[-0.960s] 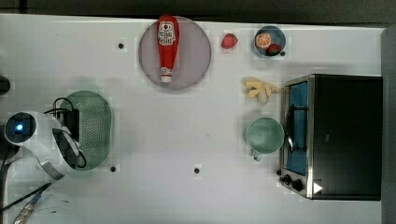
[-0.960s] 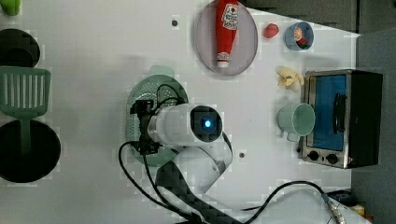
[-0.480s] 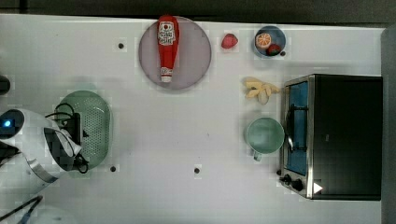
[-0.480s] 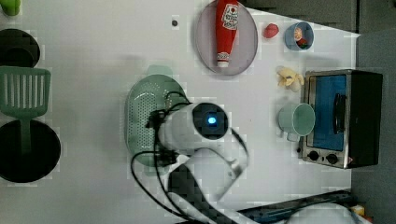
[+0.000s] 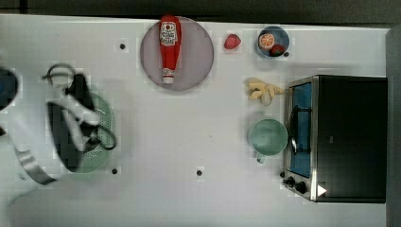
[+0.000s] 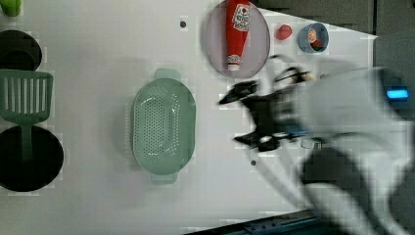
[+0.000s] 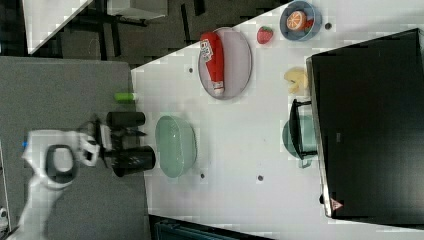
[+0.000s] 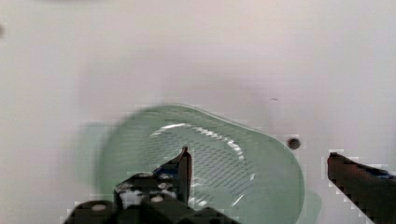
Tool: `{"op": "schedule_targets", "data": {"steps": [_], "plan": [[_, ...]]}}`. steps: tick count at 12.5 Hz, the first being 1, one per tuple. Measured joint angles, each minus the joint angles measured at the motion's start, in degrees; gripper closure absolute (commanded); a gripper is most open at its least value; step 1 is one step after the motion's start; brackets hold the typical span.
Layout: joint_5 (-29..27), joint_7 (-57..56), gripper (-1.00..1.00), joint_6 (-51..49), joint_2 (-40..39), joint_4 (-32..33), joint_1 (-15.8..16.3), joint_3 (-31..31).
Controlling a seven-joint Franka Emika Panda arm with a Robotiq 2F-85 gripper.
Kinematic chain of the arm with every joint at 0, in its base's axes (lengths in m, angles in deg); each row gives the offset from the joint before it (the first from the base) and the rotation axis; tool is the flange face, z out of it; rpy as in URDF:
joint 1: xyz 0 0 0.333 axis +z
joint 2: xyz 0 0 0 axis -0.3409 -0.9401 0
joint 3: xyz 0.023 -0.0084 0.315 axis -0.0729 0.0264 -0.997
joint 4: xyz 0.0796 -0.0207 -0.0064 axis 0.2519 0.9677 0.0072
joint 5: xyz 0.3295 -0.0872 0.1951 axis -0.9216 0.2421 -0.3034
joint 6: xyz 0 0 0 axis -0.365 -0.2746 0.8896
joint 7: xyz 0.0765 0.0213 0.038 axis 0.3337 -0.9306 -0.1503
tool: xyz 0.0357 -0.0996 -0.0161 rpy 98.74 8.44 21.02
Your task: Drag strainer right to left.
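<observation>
White tabletop (image 5: pixel 189 142), with the strainer (image 6: pixel 164 128) resting near the top view's left edge, well apart from the plate (image 5: pixel 194 61) and mug (image 5: pixel 268 137). Your gripper (image 8: pixel 261 177) hangs above the strainer with fingers spread wide, holding nothing. Judge the strainer light, stiff plastic, likely to skate on the smooth surface; hook a finger inside its wall or pinch the rim near a tab handle. Motion blur smears the arm in the left view, and it covers part of the strainer in the top view.
</observation>
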State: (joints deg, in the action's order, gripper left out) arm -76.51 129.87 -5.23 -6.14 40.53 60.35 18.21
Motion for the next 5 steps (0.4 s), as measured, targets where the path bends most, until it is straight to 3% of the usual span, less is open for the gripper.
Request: {"op": "schedule_targets", "data": {"steps": [3,5], "plan": [[1.54,-11.08,-1.0,-5.36,11.17,-1.34,-2.29,9.37],[7.02,-20.31,-1.0,-7.9,15.98,-3.08,-4.0,15.69]]}}
